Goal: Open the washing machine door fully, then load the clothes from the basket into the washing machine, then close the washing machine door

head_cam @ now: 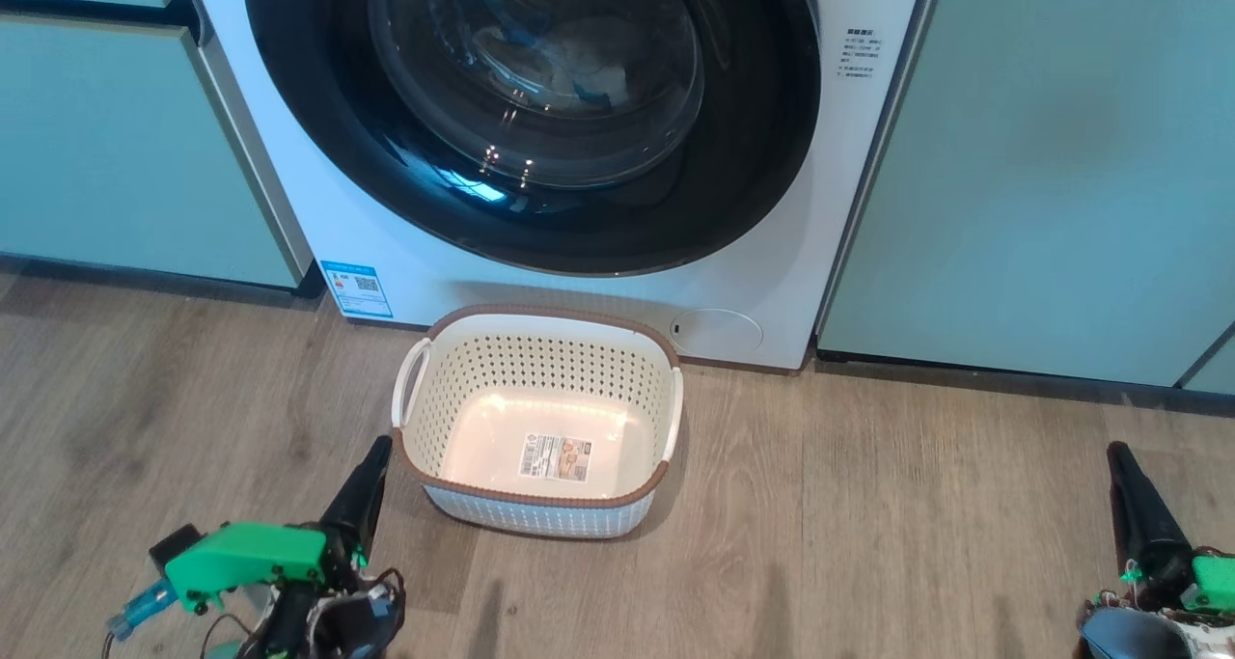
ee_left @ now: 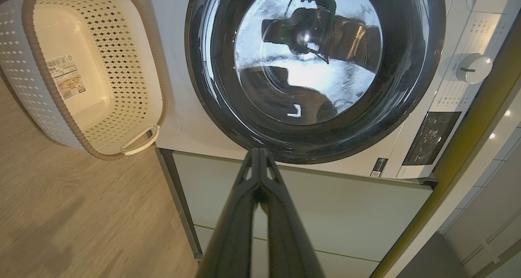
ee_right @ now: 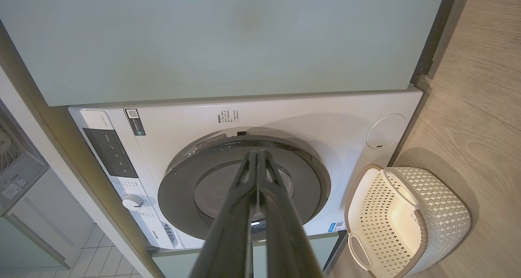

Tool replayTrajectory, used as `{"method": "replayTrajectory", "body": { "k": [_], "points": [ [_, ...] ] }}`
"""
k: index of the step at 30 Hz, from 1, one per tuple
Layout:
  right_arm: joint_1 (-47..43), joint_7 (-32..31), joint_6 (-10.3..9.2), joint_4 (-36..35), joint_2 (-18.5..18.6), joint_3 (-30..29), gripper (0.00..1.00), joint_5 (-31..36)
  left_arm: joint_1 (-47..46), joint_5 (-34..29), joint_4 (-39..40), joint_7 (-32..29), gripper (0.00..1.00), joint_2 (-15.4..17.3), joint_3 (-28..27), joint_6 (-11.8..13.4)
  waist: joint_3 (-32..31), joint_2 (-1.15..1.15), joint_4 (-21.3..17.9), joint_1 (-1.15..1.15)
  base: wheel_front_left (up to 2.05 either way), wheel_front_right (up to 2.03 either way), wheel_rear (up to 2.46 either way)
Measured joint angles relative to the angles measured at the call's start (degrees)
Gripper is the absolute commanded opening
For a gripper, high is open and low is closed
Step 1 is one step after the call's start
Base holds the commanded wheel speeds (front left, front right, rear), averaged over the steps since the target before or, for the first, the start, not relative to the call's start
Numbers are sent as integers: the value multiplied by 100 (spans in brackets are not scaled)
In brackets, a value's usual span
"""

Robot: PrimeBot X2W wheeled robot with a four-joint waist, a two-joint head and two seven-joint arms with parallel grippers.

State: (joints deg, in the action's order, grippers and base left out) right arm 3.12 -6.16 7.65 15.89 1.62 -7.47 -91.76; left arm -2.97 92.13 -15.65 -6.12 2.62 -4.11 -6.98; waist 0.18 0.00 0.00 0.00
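The white washing machine (head_cam: pixel 617 292) stands straight ahead, its glossy black washing machine door (head_cam: pixel 318 138) standing slightly ajar. Behind the glass, the clothes (head_cam: pixel 589 70) show dimly as a pale heap with a blue piece. On the floor in front sits the basket (head_cam: pixel 540 519), with just a label on its bare bottom. My left gripper (head_cam: pixel 378 447) is shut and holds nothing, just left of the basket. My right gripper (head_cam: pixel 1117 450) is also shut on nothing, far to the right. In the wrist views, the left gripper (ee_left: pixel 257 152) and the right gripper (ee_right: pixel 257 152) point at the door (ee_left: pixel 211 86) (ee_right: pixel 179 188).
Pale green cabinets (head_cam: pixel 116 157) (head_cam: pixel 1042 177) flank the machine on both sides. Wooden floor (head_cam: pixel 868 524) stretches between the basket and my right gripper. A round knob (ee_left: pixel 472 68) and a dark control panel (ee_left: pixel 431 137) sit on the machine's top strip.
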Motion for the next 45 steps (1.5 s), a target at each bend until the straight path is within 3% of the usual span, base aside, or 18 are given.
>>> {"method": "replayTrajectory", "body": {
  "k": [45],
  "points": [
    [0,0,0,0,0,0,0,0,0,-1,0,0,0,-4,-36,0,0,0,0,0,0,0,0]
  ]
}}
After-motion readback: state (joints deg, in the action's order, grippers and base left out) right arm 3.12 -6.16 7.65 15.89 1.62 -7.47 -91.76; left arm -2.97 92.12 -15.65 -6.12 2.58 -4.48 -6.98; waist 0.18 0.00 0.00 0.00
